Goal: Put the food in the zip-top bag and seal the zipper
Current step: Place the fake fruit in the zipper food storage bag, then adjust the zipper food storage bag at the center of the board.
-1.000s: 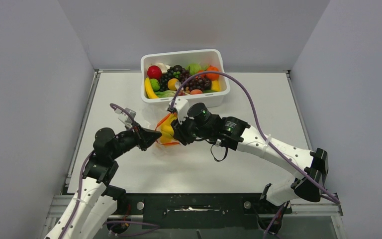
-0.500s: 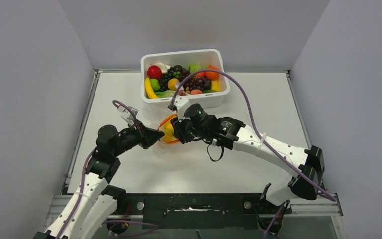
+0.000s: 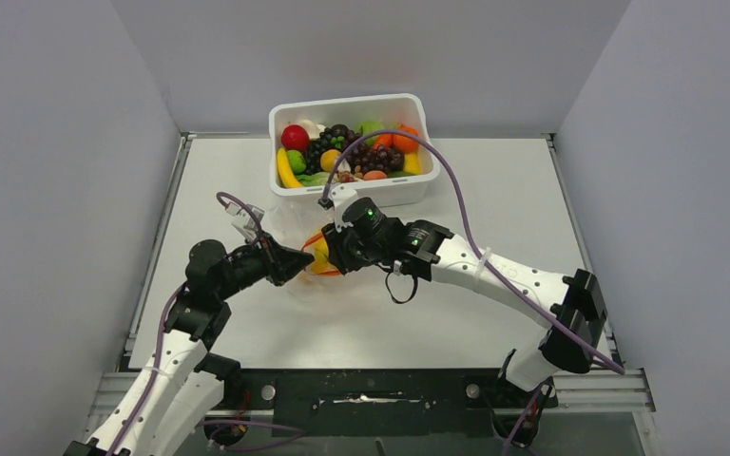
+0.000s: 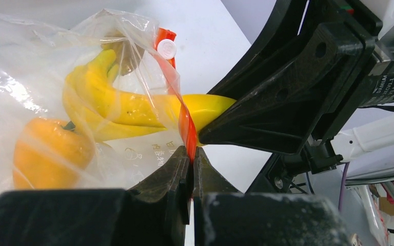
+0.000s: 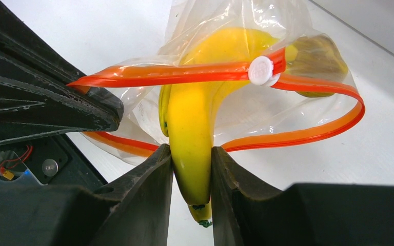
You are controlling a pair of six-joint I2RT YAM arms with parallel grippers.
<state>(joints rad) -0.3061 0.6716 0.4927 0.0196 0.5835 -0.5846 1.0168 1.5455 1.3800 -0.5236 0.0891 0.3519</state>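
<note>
left gripper (image 4: pixel 191 160): jaws pinched together on the zipper (image 4: pixel 183 120) at the rim of the zip-top bag (image 4: pixel 25 66). the bag mouth stands open in a loop. right gripper (image 5: pixel 191 156): clamped on one end of the banana bunch (image 5: pixel 195 118), which sits halfway through the mouth, its far part inside the bag. orange-yellow pepper (image 4: pixel 48 154): inside the bag, beside the bananas. the bag is held up above the table (image 3: pixel 504 199), near the white tub (image 3: pixel 350 103) of other produce.

You see a yellow toy banana bunch (image 5: pixel 191 143), a clear plastic bag (image 4: pixel 10 77) with faint grey print, its orange-red zipper strip (image 5: pixel 308 134) carrying a white round slider (image 5: pixel 260 70), and an orange-yellow pepper (image 4: pixel 46 154).
</note>
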